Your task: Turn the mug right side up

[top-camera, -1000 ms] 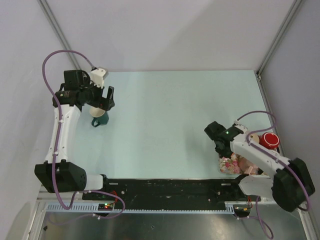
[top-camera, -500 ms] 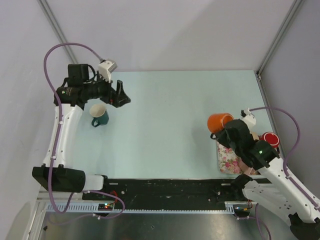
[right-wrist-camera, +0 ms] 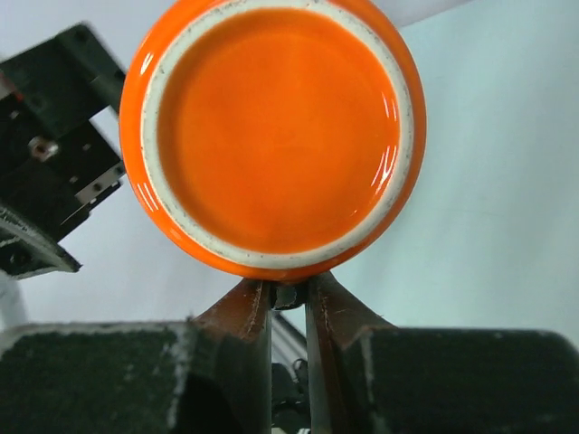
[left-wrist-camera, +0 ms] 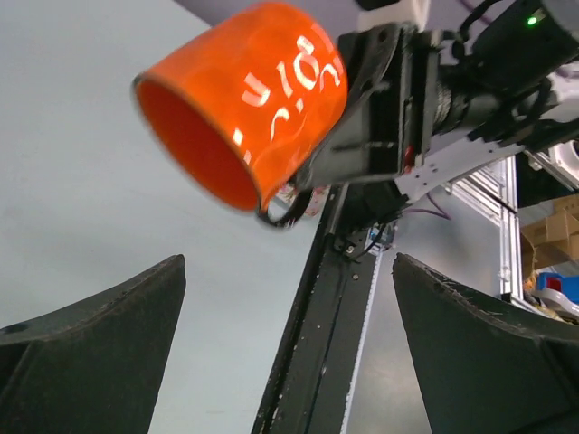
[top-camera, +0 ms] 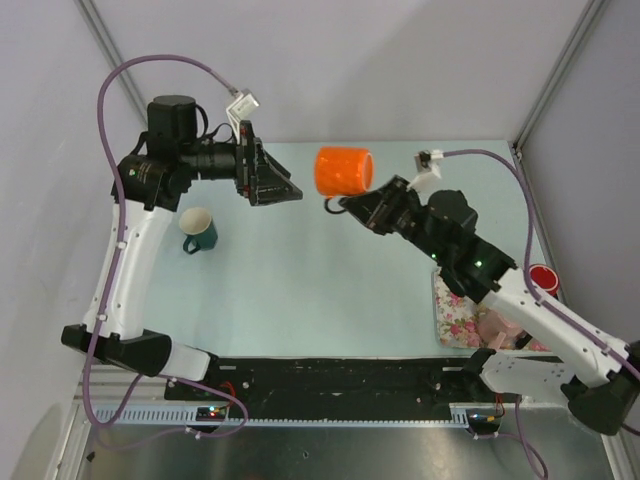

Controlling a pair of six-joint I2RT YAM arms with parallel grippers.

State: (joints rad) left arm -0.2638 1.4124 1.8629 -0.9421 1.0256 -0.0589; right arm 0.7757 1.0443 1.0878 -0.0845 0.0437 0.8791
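Note:
My right gripper [top-camera: 338,204] is shut on the handle of an orange mug [top-camera: 343,171] and holds it in the air above the far middle of the table. The mug lies sideways. Its base faces the right wrist camera [right-wrist-camera: 276,136], with the right gripper [right-wrist-camera: 289,294] pinching the handle just below it. Its open mouth faces my left gripper [top-camera: 290,192], as the left wrist view shows [left-wrist-camera: 244,99]. The left gripper [left-wrist-camera: 289,262] is open and empty, a short way left of the mug.
A teal mug [top-camera: 199,229] stands upright on the table at the left, below the left arm. A floral cloth [top-camera: 458,322] and a red cup [top-camera: 543,277] sit at the right near the right arm's base.
The right arm has picked up the orange mug from the right side and carried it up and left. The left gripper has swung right, away from the teal mug, toward the orange one.

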